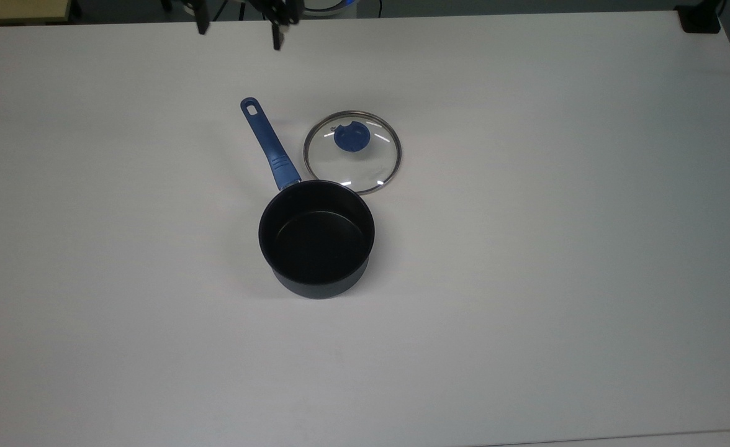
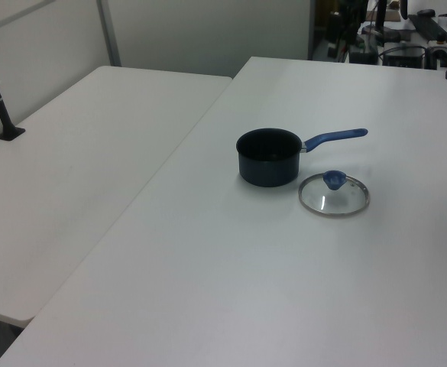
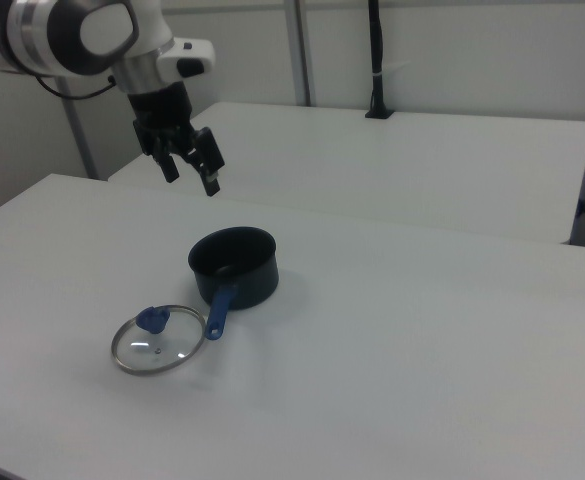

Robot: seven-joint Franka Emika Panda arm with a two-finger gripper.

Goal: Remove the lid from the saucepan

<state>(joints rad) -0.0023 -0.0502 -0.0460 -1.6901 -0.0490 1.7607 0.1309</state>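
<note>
1. Two task things sat on the white tabletop point(image 1: 526, 248) when we looked: in the top view the saucepan point(image 1: 316, 239) stood on the left, its blue handle point(image 1: 268, 144) reaching toward the top view's upper left.
2. Just to the right of that handle, the lid point(image 1: 352, 151) lay flat on the tabletop beside the pan's rim, fully off the pan; we could not tell whether the two touched.
3. We judged the lid stiff, fairly light, breakable glass with a slippery face, so the blue knob point(image 1: 351, 137) was the place to take hold, not the thin metal rim.
4. We judged the saucepan rigid and heavier, best held by its long handle.
5. Our gripper point(image 3: 189, 168) hung high above the tabletop in the right view, well apart from both things, fingers spread wide and holding nothing.
6. In the top view the frame's upper edge cut off most of the gripper, and the pan's dark inside hid any detail.
</note>
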